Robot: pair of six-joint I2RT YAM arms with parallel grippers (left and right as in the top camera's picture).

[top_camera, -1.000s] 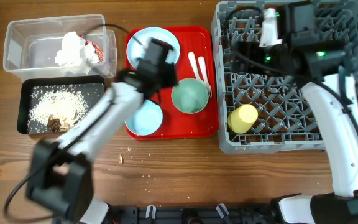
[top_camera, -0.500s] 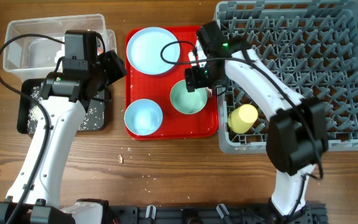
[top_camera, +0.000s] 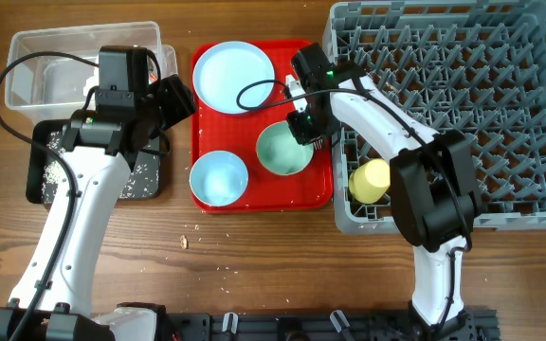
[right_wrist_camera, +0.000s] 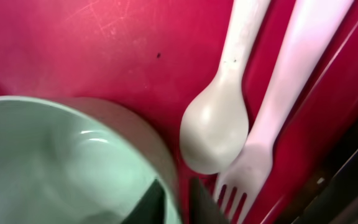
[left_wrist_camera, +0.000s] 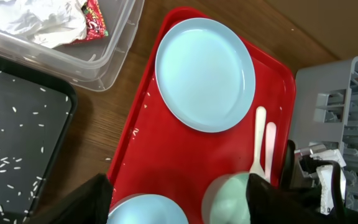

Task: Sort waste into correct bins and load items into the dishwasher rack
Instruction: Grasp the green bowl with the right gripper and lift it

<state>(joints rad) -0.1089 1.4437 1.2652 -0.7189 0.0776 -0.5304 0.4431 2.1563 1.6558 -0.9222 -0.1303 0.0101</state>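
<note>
On the red tray (top_camera: pixel 254 121), my right gripper (top_camera: pixel 303 126) is shut on the rim of the pale green bowl (top_camera: pixel 281 152). In the right wrist view, one finger is inside the bowl (right_wrist_camera: pixel 61 168) and one outside. The white spoon (right_wrist_camera: pixel 215 134) and fork (right_wrist_camera: pixel 257 158) lie just beside it. My left gripper (top_camera: pixel 173 99) hangs open and empty between the clear box (top_camera: pixel 36 80) and the tray. The pale blue plate (left_wrist_camera: pixel 205 73) and blue bowl (top_camera: pixel 218 177) sit on the tray. The napkin (left_wrist_camera: pixel 36 22) and red wrapper (left_wrist_camera: pixel 94 14) lie in the clear box (left_wrist_camera: pixel 114 46).
The black tray (top_camera: pixel 45 170) holding crumbs sits in front of the clear box. The grey dishwasher rack (top_camera: pixel 500 114) fills the right side, with the yellow cup (top_camera: pixel 371 178) at its front left. A few crumbs (top_camera: pixel 185 242) lie on the wooden table.
The right arm came off the rack down to the tray and its jaws shut on the green bowl's rim. The left arm drew back toward the bins and its jaws spread wider.
</note>
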